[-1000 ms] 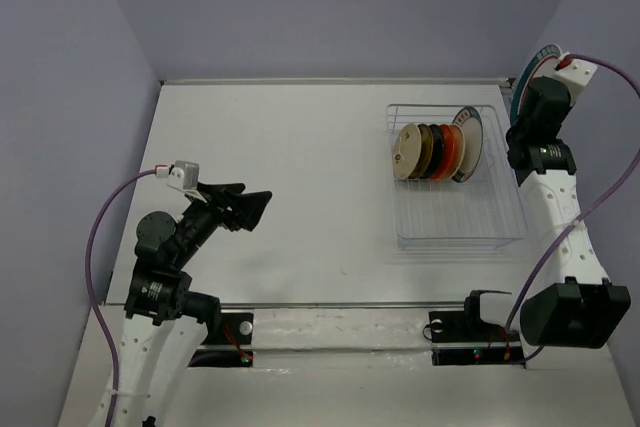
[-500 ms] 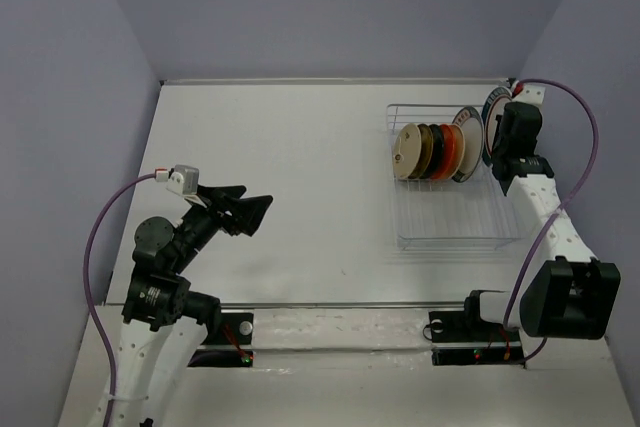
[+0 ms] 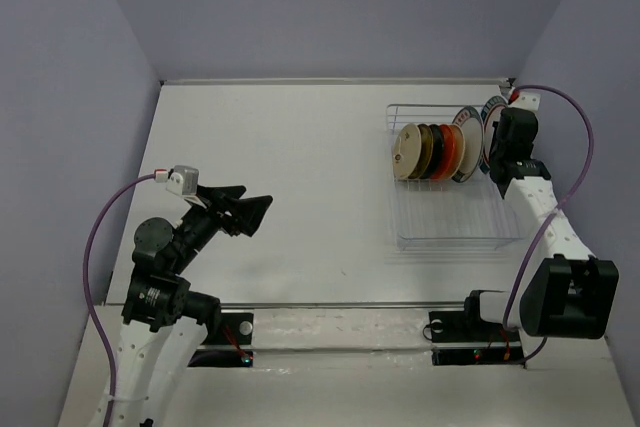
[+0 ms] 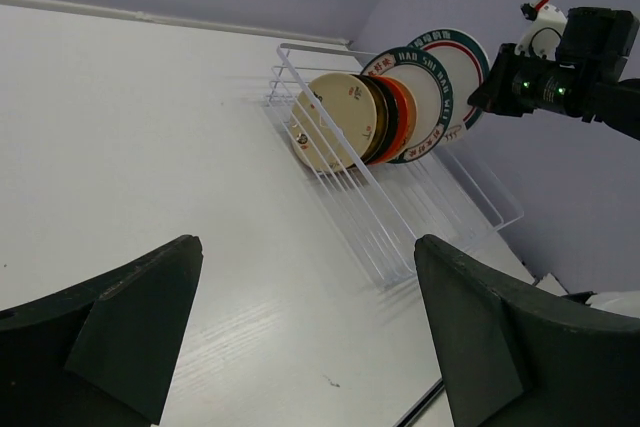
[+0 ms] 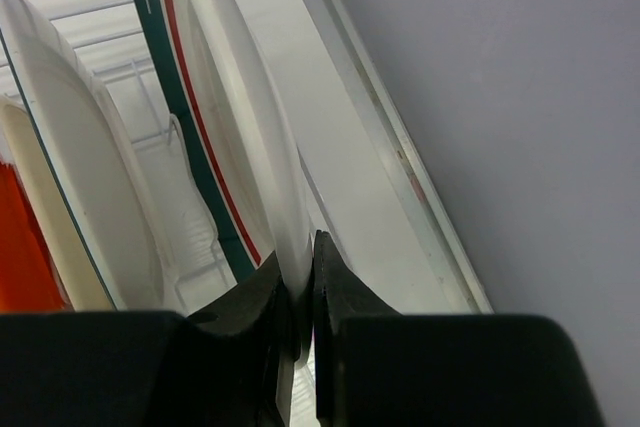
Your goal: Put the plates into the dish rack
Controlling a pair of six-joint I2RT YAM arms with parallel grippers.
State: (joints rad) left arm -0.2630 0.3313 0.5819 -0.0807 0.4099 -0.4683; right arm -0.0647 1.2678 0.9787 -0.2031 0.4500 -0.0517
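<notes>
Pinching shut on the rim of a round white plate with green-and-red patterned edge, right hand holds it upright at the right end of the white wire dish rack, beside the row of racked plates. Left hand gapes wide over the white surface, well apart.

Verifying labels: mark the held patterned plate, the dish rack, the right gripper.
held patterned plate (image 4: 462, 67), left wrist view, white face.
dish rack (image 3: 455, 241), top view, near rim.
right gripper (image 5: 297, 269), right wrist view, between fingertips.
</notes>
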